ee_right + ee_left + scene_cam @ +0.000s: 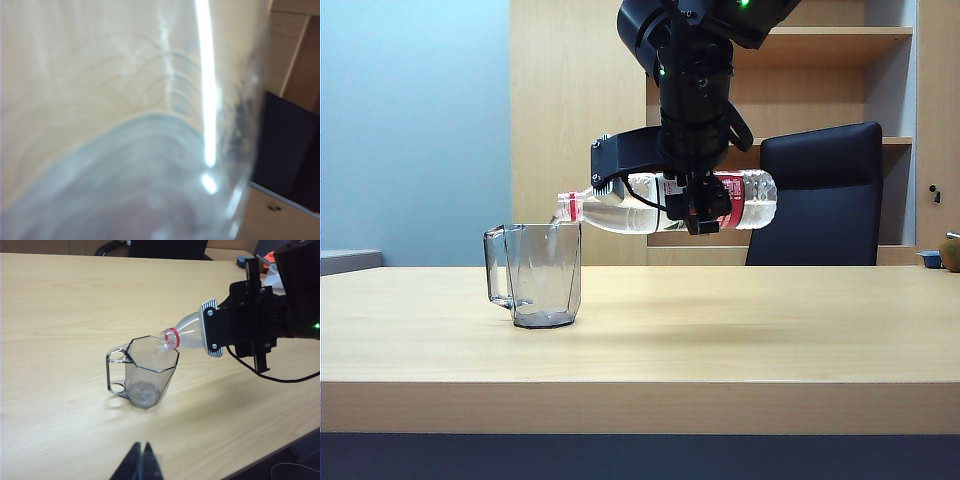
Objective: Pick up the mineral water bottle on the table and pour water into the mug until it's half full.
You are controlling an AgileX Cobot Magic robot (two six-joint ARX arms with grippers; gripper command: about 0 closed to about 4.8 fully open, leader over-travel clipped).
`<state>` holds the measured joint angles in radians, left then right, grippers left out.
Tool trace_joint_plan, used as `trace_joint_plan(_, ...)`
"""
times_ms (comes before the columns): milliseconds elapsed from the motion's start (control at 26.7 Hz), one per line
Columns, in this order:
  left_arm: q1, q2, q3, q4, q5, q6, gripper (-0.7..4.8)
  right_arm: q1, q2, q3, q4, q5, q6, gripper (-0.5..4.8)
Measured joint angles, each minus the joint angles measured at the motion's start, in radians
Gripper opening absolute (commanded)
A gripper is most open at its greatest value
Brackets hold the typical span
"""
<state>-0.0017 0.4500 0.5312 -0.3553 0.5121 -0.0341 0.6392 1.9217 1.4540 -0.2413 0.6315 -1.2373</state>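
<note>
The mineral water bottle lies nearly level in the air, its red-ringed neck over the mug's rim. My right gripper is shut on its labelled middle. The grey faceted mug stands on the table, handle to the left. In the left wrist view, a thin stream of water falls from the bottle into the mug, and a little water lies at its bottom. The bottle's clear wall fills the right wrist view and hides the fingers. My left gripper hovers shut and empty, short of the mug.
A black office chair and wooden shelves stand behind the table. A small blue object sits at the far right edge. The table's near edge runs close to my left gripper.
</note>
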Motion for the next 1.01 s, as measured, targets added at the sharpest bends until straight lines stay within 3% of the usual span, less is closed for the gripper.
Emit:
trace_joint_plan(187, 0.000, 0.000, 0.000, 0.000, 0.000, 0.000, -0.06, 0.000, 0.000, 0.000, 0.027, 0.061, -0.051, 2.56)
trace_joint_plan(1010, 0.000, 0.000, 0.000, 0.000, 0.000, 0.000, -0.06, 0.002, -0.002, 0.001, 0.097, 0.125, -0.132, 2.56)
